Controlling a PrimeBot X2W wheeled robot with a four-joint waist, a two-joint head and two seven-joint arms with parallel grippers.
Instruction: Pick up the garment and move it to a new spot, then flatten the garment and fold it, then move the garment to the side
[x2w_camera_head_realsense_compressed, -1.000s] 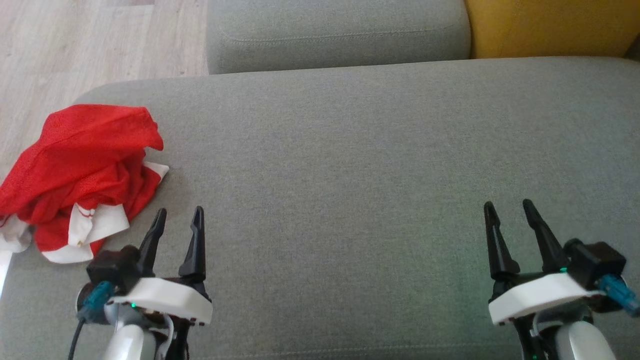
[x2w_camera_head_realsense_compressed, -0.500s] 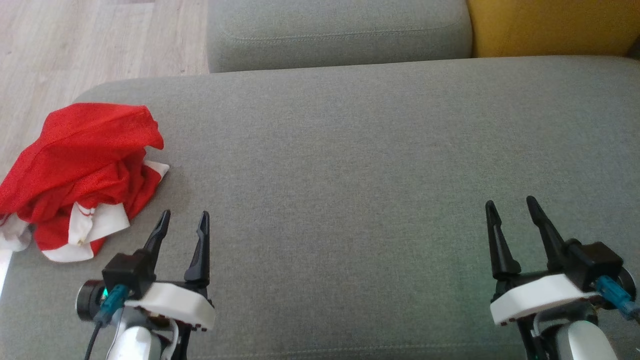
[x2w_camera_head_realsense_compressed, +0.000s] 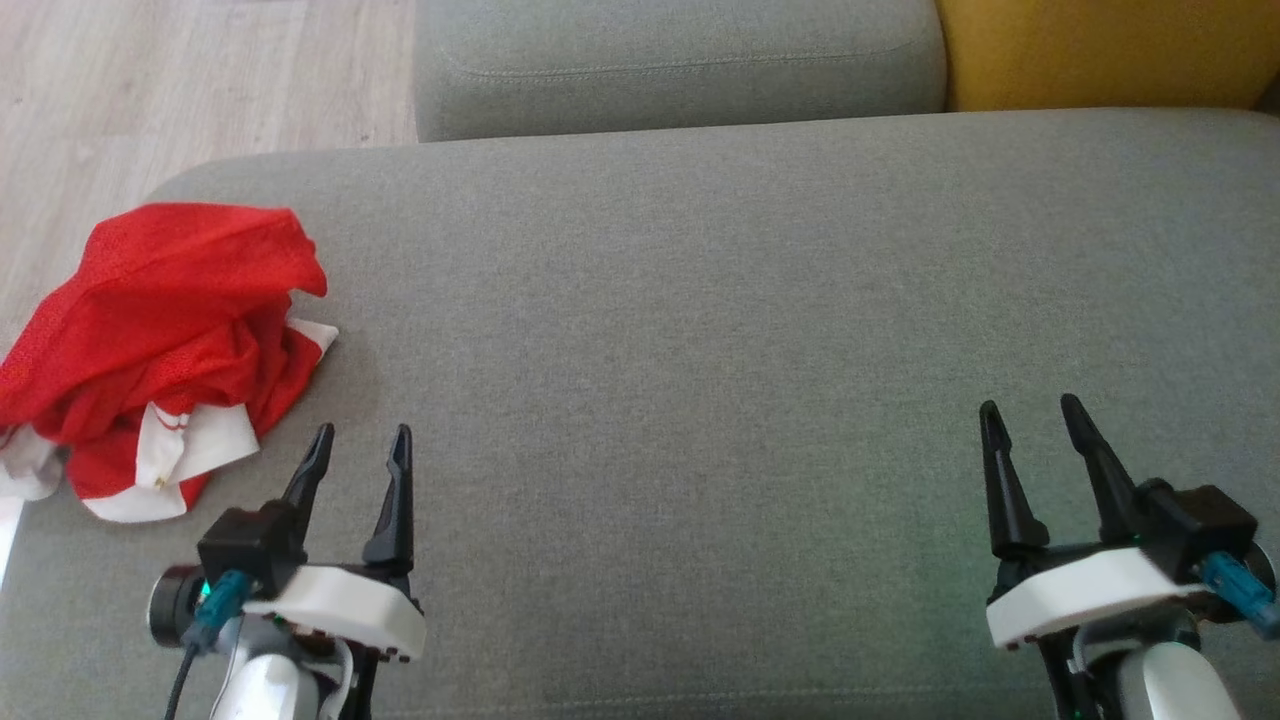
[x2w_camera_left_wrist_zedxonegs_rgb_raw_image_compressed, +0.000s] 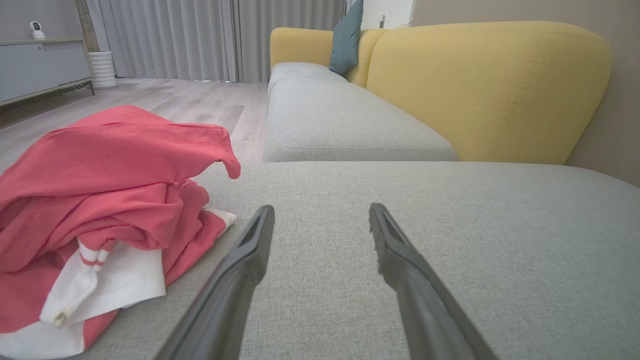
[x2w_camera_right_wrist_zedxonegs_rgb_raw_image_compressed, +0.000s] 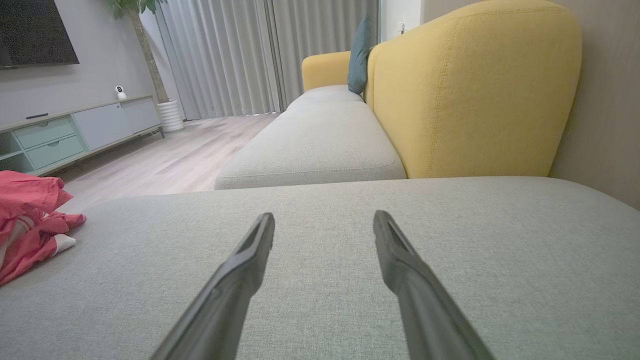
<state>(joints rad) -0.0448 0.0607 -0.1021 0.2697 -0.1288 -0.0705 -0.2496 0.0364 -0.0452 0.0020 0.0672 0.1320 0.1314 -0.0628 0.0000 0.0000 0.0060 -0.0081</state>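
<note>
The grey seat cushion (x2w_camera_head_realsense_compressed: 720, 300) spans the head view from edge to edge and carries the garment on its left end. Behind it lies a second grey seat cushion (x2w_camera_head_realsense_compressed: 680, 60), with the yellow backrest (x2w_camera_head_realsense_compressed: 1100, 50) at the far right and pale wood floor (x2w_camera_head_realsense_compressed: 150, 90) at the far left. The left wrist view shows a teal pillow (x2w_camera_left_wrist_zedxonegs_rgb_raw_image_compressed: 347, 37) leaning against the backrest farther along the sofa. The garment (x2w_camera_head_realsense_compressed: 160, 330), red mesh fabric with white trim, sits in a crumpled heap close to the cushion's rounded left edge; a white portion at its lower left reaches the edge of the head view. The left gripper (x2w_camera_head_realsense_compressed: 361, 432) is at the lower left over the cushion, fingers spread and holding nothing, the outer finger just beside the heap's white hem but apart from it. The right gripper (x2w_camera_head_realsense_compressed: 1030, 405) is at the lower right, well apart from the garment, fingers likewise released and empty.
</note>
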